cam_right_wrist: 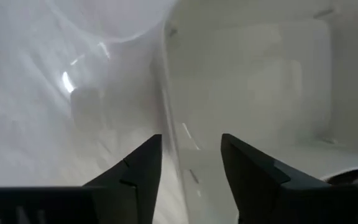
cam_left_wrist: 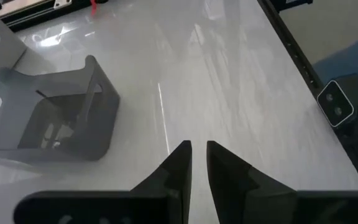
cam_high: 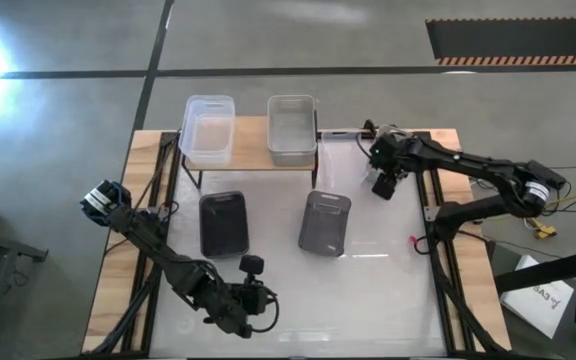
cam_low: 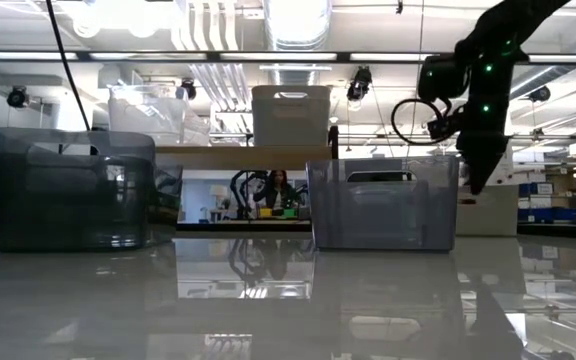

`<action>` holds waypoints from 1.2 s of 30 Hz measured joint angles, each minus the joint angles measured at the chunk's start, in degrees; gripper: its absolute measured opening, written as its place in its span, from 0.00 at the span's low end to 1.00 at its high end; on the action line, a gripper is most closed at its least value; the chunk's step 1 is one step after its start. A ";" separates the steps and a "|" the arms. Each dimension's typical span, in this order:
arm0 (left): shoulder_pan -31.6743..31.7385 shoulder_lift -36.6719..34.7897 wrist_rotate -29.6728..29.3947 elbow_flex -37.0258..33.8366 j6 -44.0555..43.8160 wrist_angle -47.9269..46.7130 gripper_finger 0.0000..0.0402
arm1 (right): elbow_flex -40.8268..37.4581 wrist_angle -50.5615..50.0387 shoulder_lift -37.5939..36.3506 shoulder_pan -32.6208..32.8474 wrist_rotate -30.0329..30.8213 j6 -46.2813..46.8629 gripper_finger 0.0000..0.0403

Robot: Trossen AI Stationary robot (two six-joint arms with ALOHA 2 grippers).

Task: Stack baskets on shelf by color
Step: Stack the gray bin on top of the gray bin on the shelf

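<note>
The right gripper (cam_high: 385, 186) hangs beside the shelf (cam_high: 251, 135), fingers parted, empty. The left gripper (cam_left_wrist: 196, 149), nearly closed, holds nothing. Its wrist view cuts off a grey basket (cam_left_wrist: 55, 118).

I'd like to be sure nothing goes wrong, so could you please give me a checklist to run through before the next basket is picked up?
1. Shelf holds a clear basket and a light grey basket, side by side: ok.
2. Two dark baskets on the table, dark basket and tilted grey basket, not yet stacked: not ok.
3. Right gripper open and empty, beside the shelf: ok.
4. Left gripper nearly closed, empty, at the table's near edge: ok.
5. Which shelf stack each dark basket matches: cannot tell.
</note>
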 joint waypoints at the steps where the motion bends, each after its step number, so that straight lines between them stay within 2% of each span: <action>1: 0.00 0.00 0.01 0.00 0.00 -0.01 0.08 | 0.00 0.02 0.26 0.00 -0.46 -0.30 0.38; 6: 0.00 0.00 0.09 0.00 0.00 1.09 0.08 | 0.00 -0.26 2.77 0.02 -4.67 -1.40 0.26; 10: -0.02 0.02 0.09 -0.02 0.02 1.29 0.08 | 0.00 -0.59 3.97 1.71 -4.37 -0.91 0.11; 12: -0.07 0.00 0.09 -0.02 0.02 1.29 0.08 | 0.00 -0.68 3.70 4.07 -4.52 -0.59 0.05; 17: -0.09 0.02 0.11 -0.05 0.02 1.66 0.08 | 1.17 -2.08 2.28 13.54 -4.48 4.06 0.02; 24: -0.12 0.02 0.11 -0.07 0.17 2.93 0.08 | 2.73 -3.71 1.63 31.65 -6.03 23.62 0.02; 30: -0.11 0.02 0.09 -0.07 0.20 3.72 0.08 | 2.73 -2.72 1.67 54.31 -7.89 45.57 0.02; 33: -0.11 0.02 0.04 -0.07 0.50 5.93 0.08 | 2.73 1.81 1.67 66.32 -8.21 55.18 0.02; 36: -0.11 0.04 0.00 -0.07 0.81 8.25 0.08 | 2.73 11.43 2.34 76.56 -8.26 62.18 0.02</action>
